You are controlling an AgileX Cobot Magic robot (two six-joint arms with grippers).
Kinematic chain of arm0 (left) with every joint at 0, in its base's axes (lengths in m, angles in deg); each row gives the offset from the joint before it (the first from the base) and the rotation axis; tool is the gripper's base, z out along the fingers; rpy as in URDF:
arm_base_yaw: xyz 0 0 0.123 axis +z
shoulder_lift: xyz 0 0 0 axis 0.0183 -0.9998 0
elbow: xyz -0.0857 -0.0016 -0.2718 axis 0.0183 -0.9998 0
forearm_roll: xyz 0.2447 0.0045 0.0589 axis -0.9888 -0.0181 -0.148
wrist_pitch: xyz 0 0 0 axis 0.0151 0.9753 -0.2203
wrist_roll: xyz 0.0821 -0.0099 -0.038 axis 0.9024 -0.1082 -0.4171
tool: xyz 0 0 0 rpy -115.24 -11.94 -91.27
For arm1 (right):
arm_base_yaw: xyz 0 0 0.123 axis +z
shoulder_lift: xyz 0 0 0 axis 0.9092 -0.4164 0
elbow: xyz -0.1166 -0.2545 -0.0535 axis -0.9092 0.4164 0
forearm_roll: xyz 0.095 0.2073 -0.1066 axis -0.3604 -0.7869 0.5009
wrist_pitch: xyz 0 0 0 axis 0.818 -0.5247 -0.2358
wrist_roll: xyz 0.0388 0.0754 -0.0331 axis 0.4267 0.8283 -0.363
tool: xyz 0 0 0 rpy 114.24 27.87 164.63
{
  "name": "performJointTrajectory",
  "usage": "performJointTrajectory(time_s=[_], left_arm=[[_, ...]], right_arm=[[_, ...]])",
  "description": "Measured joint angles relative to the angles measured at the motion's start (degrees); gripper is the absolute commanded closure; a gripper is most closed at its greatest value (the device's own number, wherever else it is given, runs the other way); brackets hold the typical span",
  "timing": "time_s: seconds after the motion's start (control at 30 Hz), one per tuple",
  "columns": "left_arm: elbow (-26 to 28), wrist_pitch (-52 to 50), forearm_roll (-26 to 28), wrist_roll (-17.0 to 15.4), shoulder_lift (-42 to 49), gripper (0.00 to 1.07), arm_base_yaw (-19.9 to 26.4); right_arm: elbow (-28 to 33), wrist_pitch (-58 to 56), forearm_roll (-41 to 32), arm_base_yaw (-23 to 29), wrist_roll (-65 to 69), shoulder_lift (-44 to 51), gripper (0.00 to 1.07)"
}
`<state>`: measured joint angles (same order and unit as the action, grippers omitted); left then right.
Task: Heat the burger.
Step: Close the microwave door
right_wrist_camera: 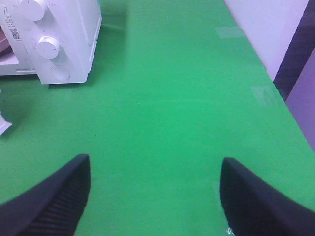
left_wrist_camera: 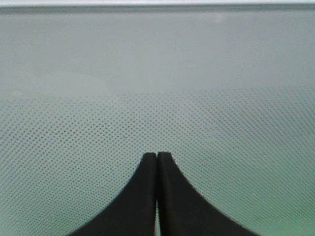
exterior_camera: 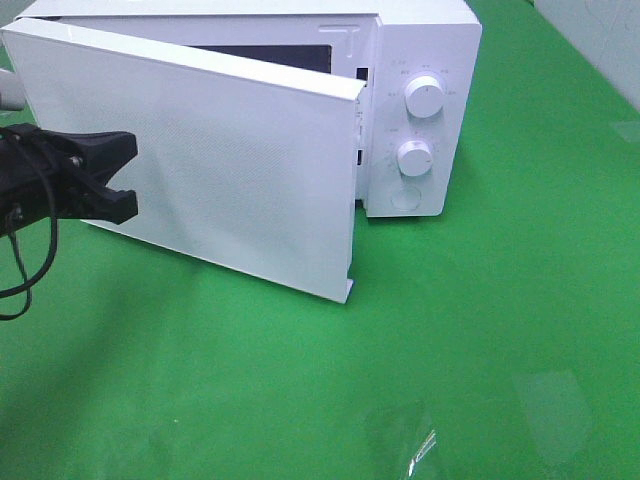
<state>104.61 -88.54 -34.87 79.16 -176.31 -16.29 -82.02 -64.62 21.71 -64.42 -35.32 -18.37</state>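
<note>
The burger is hidden in every view. A white microwave (exterior_camera: 440, 45) stands at the back of the green table, its door (exterior_camera: 230, 190) swung partway open toward the front left. My left gripper (exterior_camera: 128, 178) is at the door's outer face near its hinged side. In the left wrist view the left gripper (left_wrist_camera: 156, 155) is shut with nothing in it, its tips close to the dotted door panel (left_wrist_camera: 157, 73). In the right wrist view my right gripper (right_wrist_camera: 155, 164) is open and empty over bare green table, to the right of the microwave (right_wrist_camera: 64, 39).
Two round knobs (exterior_camera: 425, 98) (exterior_camera: 414, 157) and a button are on the microwave's right panel. A pinkish strip (right_wrist_camera: 5, 46) shows in the oven opening; I cannot tell what it is. The table's right edge (right_wrist_camera: 275, 88) meets a pale wall. Cables hang from the left arm (exterior_camera: 20, 260).
</note>
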Motion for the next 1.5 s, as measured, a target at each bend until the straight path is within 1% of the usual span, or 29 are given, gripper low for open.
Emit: performJointTrajectory(time_s=[0.1, 0.13, 0.17, 0.2, 0.23, 0.3, 0.33, 0.37, 0.4, 0.43, 0.47, 0.5, 0.6, 0.63, 0.67, 0.7, 0.73, 0.77, 0.83, 0.87, 0.9, 0.93, 0.97, 1.03, 1.2, 1.3, 1.4, 1.47, 1.5], left_arm=[[0.6, 0.3, 1.1, 0.5, -0.3, 1.07, -0.9], [2.1, 0.9, 3.1, 1.2, -1.2, 1.07, -2.5], [2.1, 0.9, 3.1, 1.2, -1.2, 1.07, -2.5], [3.6, 1.4, 5.3, 1.8, -2.3, 1.07, -4.1], [3.6, 1.4, 5.3, 1.8, -2.3, 1.07, -4.1], [5.6, 1.9, 9.5, 2.4, -4.1, 1.07, -6.7], [5.6, 1.9, 9.5, 2.4, -4.1, 1.07, -6.7], [6.8, 2.8, 11.3, 3.0, -4.9, 1.07, -7.9], [6.8, 2.8, 11.3, 3.0, -4.9, 1.07, -7.9], [7.9, 3.6, 13.0, 3.7, -5.7, 1.07, -9.4], [7.9, 3.6, 13.0, 3.7, -5.7, 1.07, -9.4], [9.1, 4.5, 14.3, 4.1, -6.6, 1.07, -10.7], [9.8, 4.5, 15.0, 4.3, -7.0, 1.07, -11.4], [11.7, 4.8, 16.5, 4.5, -8.0, 1.07, -12.8], [11.7, 4.8, 16.5, 4.5, -8.0, 1.07, -12.8], [13.3, 5.7, 17.3, 4.5, -8.5, 1.07, -13.3], [13.3, 5.7, 17.3, 4.5, -8.5, 1.07, -13.3], [14.6, 6.5, 17.9, 4.5, -9.0, 1.07, -13.7], [15.2, 7.0, 18.0, 4.5, -9.1, 1.07, -13.7], [16.6, 7.4, 18.2, 4.5, -9.6, 1.07, -13.8], [16.6, 7.4, 18.2, 4.5, -9.6, 1.07, -13.8], [18.2, 7.6, 18.7, 4.5, -10.3, 1.07, -14.2], [18.2, 7.6, 18.7, 4.5, -10.3, 1.07, -14.2], [21.3, 9.6, 19.2, 4.6, -11.7, 1.07, -15.2], [23.0, 10.9, 19.1, 5.2, -12.6, 1.07, -16.2], [25.3, 12.1, 18.9, 5.6, -13.8, 1.07, -17.4], [26.3, 12.3, 18.8, 5.6, -14.6, 1.07, -17.7], [28.5, 13.3, 18.3, 5.7, -15.8, 1.07, -18.2], [28.5, 13.3, 18.3, 5.7, -15.8, 1.07, -18.2]], right_arm=[[0.0, 0.0, 0.0, 0.0, 0.0, 0.0, 0.37], [0.0, 0.0, 0.0, 0.0, 0.0, 0.0, 0.37], [0.0, 0.0, 0.0, 0.0, 0.0, 0.0, 0.37], [0.0, 0.0, 0.0, 0.0, 0.0, 0.0, 0.37], [0.0, 0.0, 0.0, 0.0, 0.0, 0.0, 0.37], [0.0, 0.0, 0.0, 0.0, 0.0, 0.0, 0.37], [0.0, 0.0, 0.0, 0.0, 0.0, 0.0, 0.37], [0.0, 0.0, 0.0, 0.0, 0.0, 0.0, 0.37], [0.0, 0.0, 0.0, 0.0, 0.0, 0.0, 0.37], [0.0, 0.0, 0.0, 0.0, 0.0, 0.0, 0.37], [0.0, 0.0, 0.0, 0.0, 0.0, 0.0, 0.37], [0.0, 0.0, 0.0, 0.0, 0.0, 0.0, 0.37], [0.0, 0.0, 0.0, 0.0, 0.0, 0.0, 0.37], [0.0, 0.0, 0.0, 0.0, 0.0, 0.0, 0.37], [0.0, 0.0, 0.0, 0.0, 0.0, 0.0, 0.37], [0.0, 0.0, 0.0, 0.0, 0.0, 0.0, 0.37], [0.0, 0.0, 0.0, 0.0, 0.0, 0.0, 0.37], [0.0, 0.0, 0.0, 0.0, 0.0, 0.0, 0.37], [0.0, 0.0, 0.0, 0.0, 0.0, 0.0, 0.37], [0.0, 0.0, 0.0, 0.0, 0.0, 0.0, 0.37], [0.0, 0.0, 0.0, 0.0, 0.0, 0.0, 0.37], [0.0, 0.0, 0.0, 0.0, 0.0, 0.0, 0.37], [0.0, 0.0, 0.0, 0.0, 0.0, 0.0, 0.37], [0.0, 0.0, 0.0, 0.0, 0.0, 0.0, 0.37], [0.0, 0.0, 0.0, 0.0, 0.0, 0.0, 0.37], [0.0, 0.0, 0.0, 0.0, 0.0, 0.0, 0.37], [0.0, 0.0, 0.0, 0.0, 0.0, 0.0, 0.37], [0.0, 0.0, 0.0, 0.0, 0.0, 0.0, 0.37], [0.0, 0.0, 0.0, 0.0, 0.0, 0.0, 0.37]])
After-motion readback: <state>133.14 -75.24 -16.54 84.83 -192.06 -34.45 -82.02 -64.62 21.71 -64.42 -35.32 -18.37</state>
